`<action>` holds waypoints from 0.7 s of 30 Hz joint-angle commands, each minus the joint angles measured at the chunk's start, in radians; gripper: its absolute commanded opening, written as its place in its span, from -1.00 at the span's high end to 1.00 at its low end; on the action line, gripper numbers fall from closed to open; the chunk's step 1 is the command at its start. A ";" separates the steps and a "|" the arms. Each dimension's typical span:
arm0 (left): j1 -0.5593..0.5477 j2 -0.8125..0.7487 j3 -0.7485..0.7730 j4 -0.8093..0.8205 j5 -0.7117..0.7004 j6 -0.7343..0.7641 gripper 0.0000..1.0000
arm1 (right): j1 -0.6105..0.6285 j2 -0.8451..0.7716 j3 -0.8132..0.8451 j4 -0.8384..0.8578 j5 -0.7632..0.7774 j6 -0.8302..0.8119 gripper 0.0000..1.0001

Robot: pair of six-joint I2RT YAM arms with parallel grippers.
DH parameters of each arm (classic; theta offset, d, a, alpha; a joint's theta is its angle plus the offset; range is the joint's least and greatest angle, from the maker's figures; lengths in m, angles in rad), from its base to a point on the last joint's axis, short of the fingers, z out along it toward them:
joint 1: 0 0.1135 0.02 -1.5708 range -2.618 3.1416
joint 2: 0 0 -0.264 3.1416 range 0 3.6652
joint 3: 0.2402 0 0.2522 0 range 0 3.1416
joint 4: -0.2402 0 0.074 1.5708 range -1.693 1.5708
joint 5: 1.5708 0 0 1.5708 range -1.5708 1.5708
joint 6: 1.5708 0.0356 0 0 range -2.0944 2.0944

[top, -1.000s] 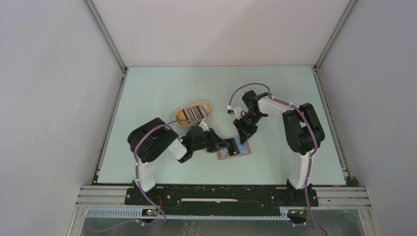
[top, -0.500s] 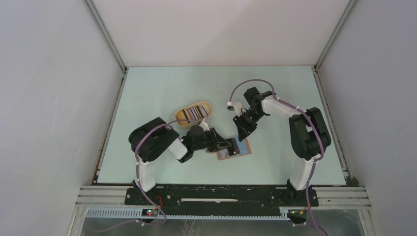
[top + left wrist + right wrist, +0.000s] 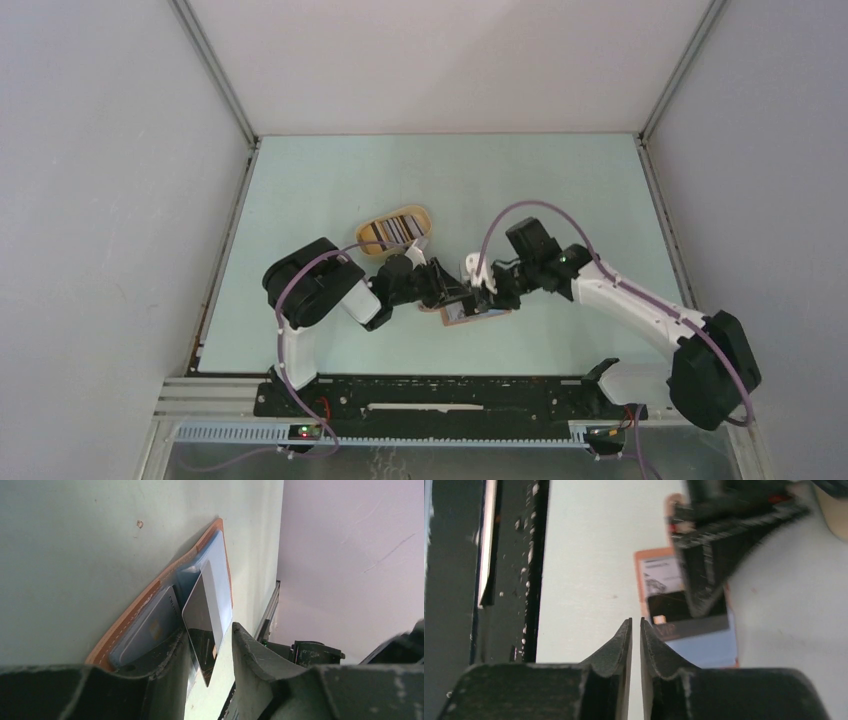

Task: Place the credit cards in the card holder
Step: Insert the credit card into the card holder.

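Note:
The reddish-brown card holder (image 3: 470, 316) lies open and flat on the table, with pale blue cards (image 3: 150, 630) in its pockets. My left gripper (image 3: 461, 296) is at its left end, jaws apart. A dark card (image 3: 200, 615) stands tilted between my left gripper's (image 3: 209, 629) fingers, leaning on the left finger, its far end at the holder (image 3: 150, 587). In the right wrist view the dark card (image 3: 689, 622) lies over the holder (image 3: 641, 560). My right gripper (image 3: 487, 297) hovers at the holder's right side. Its jaws (image 3: 636, 621) are shut with nothing between them.
An oval tan tray (image 3: 400, 212) with several more cards stands just behind the left gripper. The black rail of the table's front edge (image 3: 509, 555) shows at the left of the right wrist view. Grey walls enclose the table on three sides.
My right arm has swung forward and up, from behind the holder to its right side, close to the left gripper. The left arm and the holder have hardly moved.

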 commanded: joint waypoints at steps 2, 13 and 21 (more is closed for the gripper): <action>0.011 0.020 0.011 0.012 0.013 0.020 0.18 | 0.137 -0.082 -0.147 0.226 0.079 -0.367 0.69; 0.012 0.024 0.013 0.014 0.014 0.026 0.16 | 0.344 0.116 -0.147 0.431 0.418 -0.405 0.78; 0.011 0.025 0.011 0.015 0.014 0.027 0.14 | 0.378 0.197 -0.154 0.489 0.529 -0.421 0.80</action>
